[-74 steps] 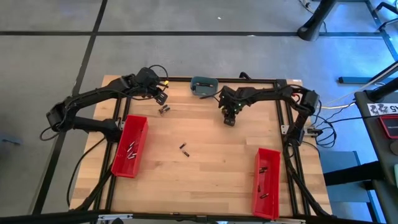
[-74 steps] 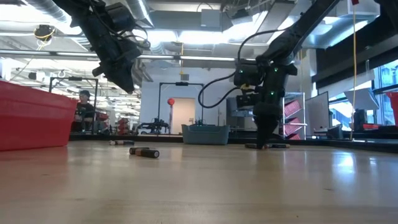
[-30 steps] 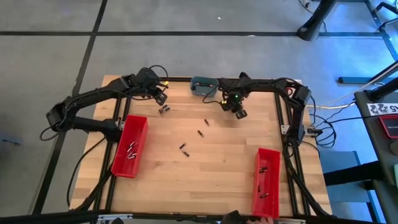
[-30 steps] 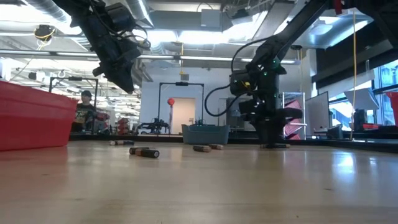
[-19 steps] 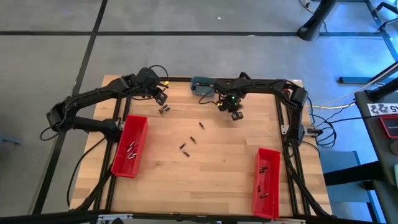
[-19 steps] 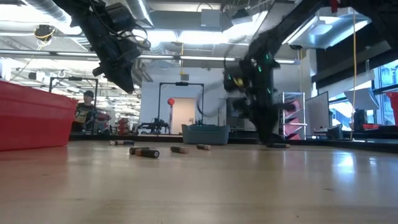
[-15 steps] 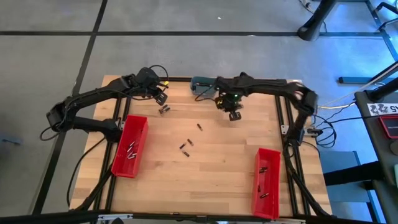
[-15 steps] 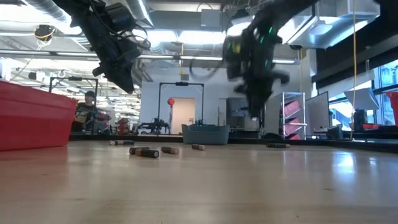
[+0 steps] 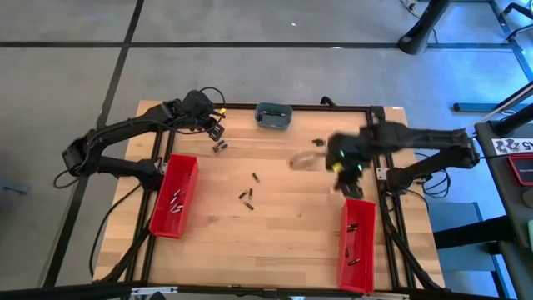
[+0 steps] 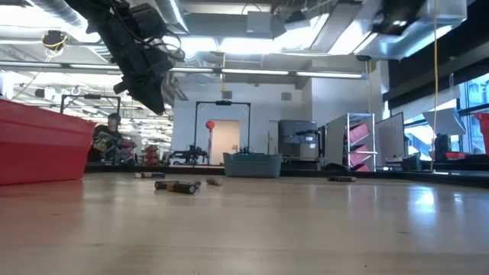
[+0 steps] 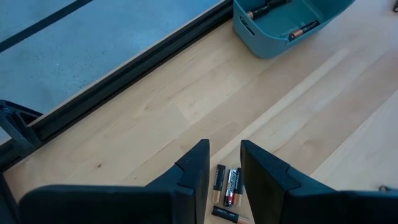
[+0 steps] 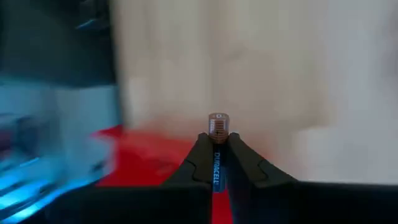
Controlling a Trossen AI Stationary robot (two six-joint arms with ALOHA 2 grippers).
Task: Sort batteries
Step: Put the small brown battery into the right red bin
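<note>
Pinched between the right gripper's fingers is one battery, its long axis running along the fingers and its capped end poking out past the tips (only the right wrist view shows this; from above that gripper is a smear just beyond the right red bin). That bin holds a few batteries, as does the left red bin. Loose batteries lie mid-table, pointing various ways. Farther off, the left gripper hangs with fingers slightly parted over four batteries. Farthest, the grey-blue dish holds a few more.
</note>
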